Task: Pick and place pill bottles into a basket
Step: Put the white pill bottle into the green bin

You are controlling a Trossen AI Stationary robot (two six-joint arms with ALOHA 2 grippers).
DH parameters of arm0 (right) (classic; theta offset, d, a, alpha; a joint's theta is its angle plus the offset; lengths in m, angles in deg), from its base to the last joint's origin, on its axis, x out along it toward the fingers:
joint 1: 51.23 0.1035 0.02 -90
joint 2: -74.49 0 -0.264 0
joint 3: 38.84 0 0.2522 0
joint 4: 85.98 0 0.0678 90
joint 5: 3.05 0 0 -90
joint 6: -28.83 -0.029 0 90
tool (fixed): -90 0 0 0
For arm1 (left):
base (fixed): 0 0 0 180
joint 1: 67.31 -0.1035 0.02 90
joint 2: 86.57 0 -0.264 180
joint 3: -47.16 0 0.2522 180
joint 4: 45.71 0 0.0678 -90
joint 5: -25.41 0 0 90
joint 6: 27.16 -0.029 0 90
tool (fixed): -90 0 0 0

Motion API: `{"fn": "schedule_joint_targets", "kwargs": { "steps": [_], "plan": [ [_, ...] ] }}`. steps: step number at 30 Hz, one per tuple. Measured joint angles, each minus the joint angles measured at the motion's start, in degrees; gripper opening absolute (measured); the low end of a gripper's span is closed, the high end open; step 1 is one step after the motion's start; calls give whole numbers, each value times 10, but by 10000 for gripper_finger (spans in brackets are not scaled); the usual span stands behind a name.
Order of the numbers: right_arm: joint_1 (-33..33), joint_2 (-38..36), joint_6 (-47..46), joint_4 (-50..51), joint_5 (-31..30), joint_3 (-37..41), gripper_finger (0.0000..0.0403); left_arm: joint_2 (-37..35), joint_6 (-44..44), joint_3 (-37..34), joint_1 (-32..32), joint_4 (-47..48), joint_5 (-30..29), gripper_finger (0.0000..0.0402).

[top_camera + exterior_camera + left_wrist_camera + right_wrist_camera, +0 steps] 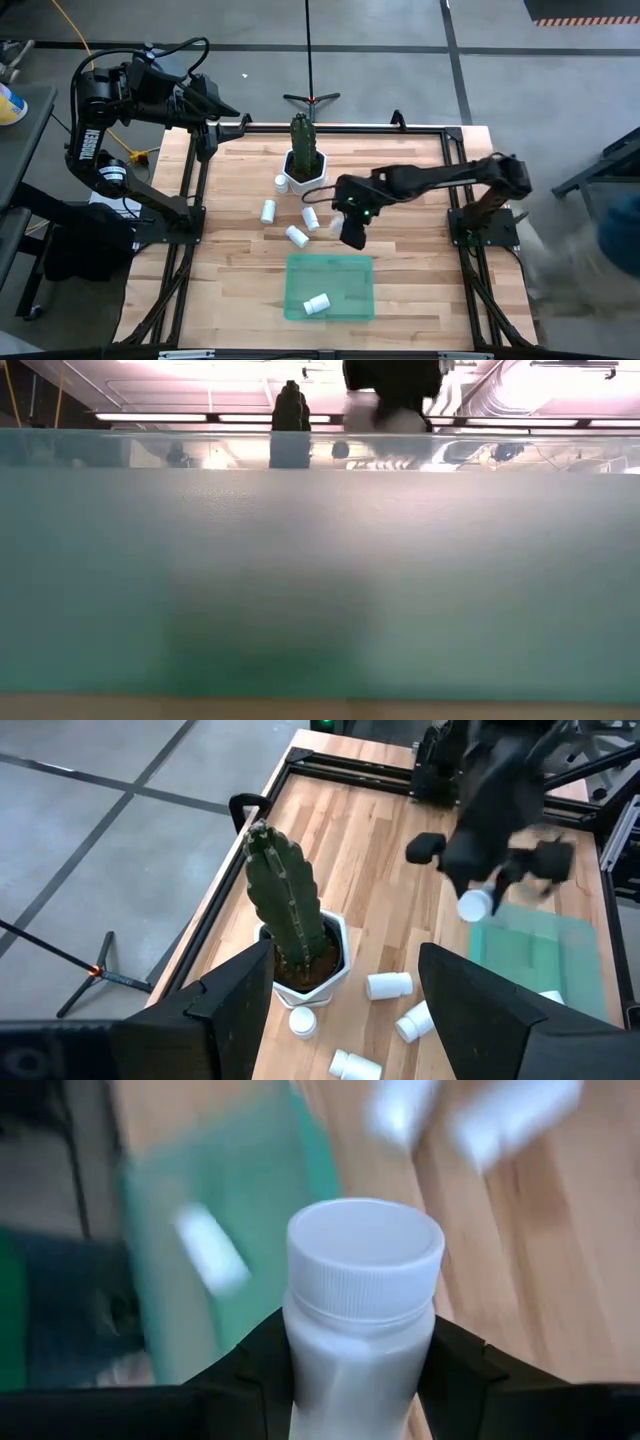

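My right gripper (345, 228) is shut on a white pill bottle (365, 1310) above the table, between the cactus pot and the green basket (330, 285). It also shows in the left wrist view (490, 870). One bottle (317, 303) lies in the basket. Three bottles (268, 210) (311, 217) (297, 236) lie on their sides on the wood, and one (280, 182) stands by the pot. My left gripper (345, 1020) is open and empty, high over the table's far left corner. My right gripper pinches the bottle's body (355, 1380) just below the cap, between its two fingers (250, 1370). The bottle lies across the fingers and its cap end (365, 1260) tilts back toward the wrist. The bottle (475, 903) is lifted clear of the table, cap slanting up.
A white hexagonal pot with a green cactus (305, 165) stands at the table's far middle. The basket's near wall (320, 580) fills the low view. Black frame rails run along the table's sides. Bare wood lies left and right of the basket.
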Motion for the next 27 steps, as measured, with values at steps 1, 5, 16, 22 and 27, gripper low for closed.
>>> {"fn": "schedule_joint_targets", "kwargs": {
  "steps": [1, 5, 16, 22, 27],
  "plan": [
    [5, -13, -2, -24, -16, 0, 152, 0, 0, 0, 0, 0, 0, 282],
    [31, -54, 18, -104, -95, 0, 153, 4, 6, 0, 0, 0, 0, 282],
    [84, -82, 81, -217, -252, 0, 152, 61, 8, 0, 0, 0, 64, 282],
    [83, -82, 83, -218, -266, 0, 152, 99, -5, 0, 0, 0, 110, 282],
    [99, -82, 83, -218, -260, 0, 152, 122, -9, 0, 2, 0, 163, 282]
  ]
}}
